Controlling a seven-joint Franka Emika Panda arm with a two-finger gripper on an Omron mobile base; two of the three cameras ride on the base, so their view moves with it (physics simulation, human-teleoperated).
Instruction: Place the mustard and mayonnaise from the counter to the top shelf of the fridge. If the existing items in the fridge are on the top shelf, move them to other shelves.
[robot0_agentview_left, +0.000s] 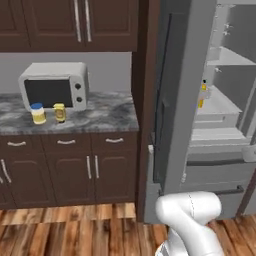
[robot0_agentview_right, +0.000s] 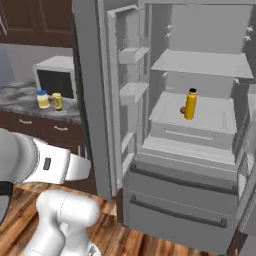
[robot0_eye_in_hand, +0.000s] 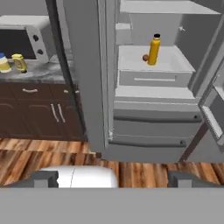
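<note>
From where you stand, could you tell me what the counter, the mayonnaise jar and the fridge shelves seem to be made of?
The counter looks like polished stone: grey, marbled veining. The mayonnaise jar has a pale cream body, glass or plastic, too small to tell, with a blue lid, likely plastic. The top shelf and the shelves below look like matte pale grey plastic: flat, uniform, no shine.

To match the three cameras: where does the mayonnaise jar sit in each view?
Left base view: mayonnaise at left, on the counter, left of the mustard.
Right base view: at the left edge.
Hand view: at the far upper left.
Shared landmark: the microwave behind it.
</note>
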